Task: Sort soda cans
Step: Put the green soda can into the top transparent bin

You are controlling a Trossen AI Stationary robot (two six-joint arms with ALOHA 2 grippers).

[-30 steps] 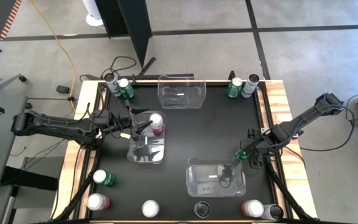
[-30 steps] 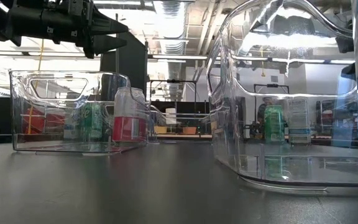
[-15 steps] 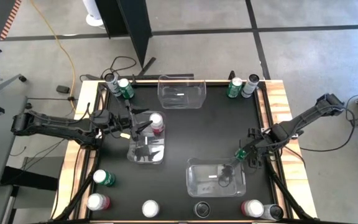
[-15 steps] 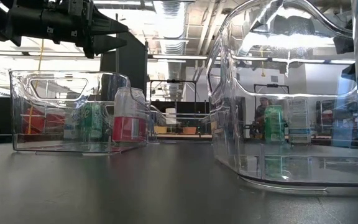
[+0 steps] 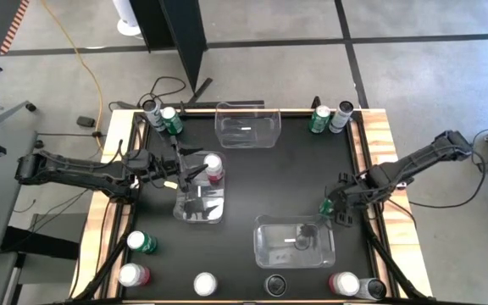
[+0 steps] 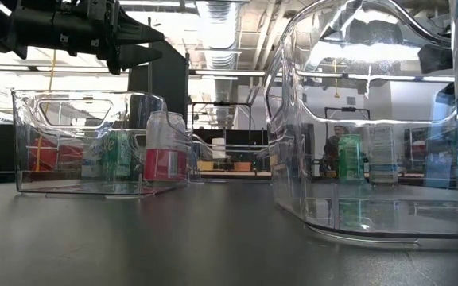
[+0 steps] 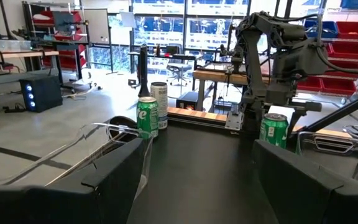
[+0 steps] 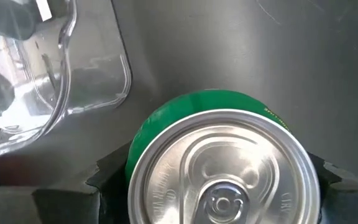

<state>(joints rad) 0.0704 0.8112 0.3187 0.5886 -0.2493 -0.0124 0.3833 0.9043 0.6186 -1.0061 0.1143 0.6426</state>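
My right gripper (image 5: 335, 206) is shut on a green soda can (image 5: 328, 206) near the table's right edge, just beyond the near-right clear bin (image 5: 265, 246). The can's silver top (image 8: 222, 171) fills the right wrist view. My left gripper (image 5: 191, 174) hovers open over the left clear bin (image 5: 185, 212). A red can (image 5: 213, 168) stands in that bin's far end, beside the left gripper. In the low view the left gripper (image 6: 137, 44) hangs above the red can (image 6: 165, 155). My right gripper pinches the green can's wall just under its top rim (image 8: 135, 149), one finger (image 8: 107, 174) on each side, coming from above and pointing down. The can stays upright. Whether its base stands on the table I cannot tell.
A third clear bin (image 5: 247, 135) sits at the far middle. Cans stand in pairs at the far-left corner (image 5: 161, 113) and far-right corner (image 5: 329, 118), and several more line the near edge (image 5: 205, 284). The dark middle of the table (image 5: 278, 182) is bare.
My right gripper, still shut on the green can, has shifted slightly toward the table's far edge, and in the low view its dark shape stands a little higher than before.
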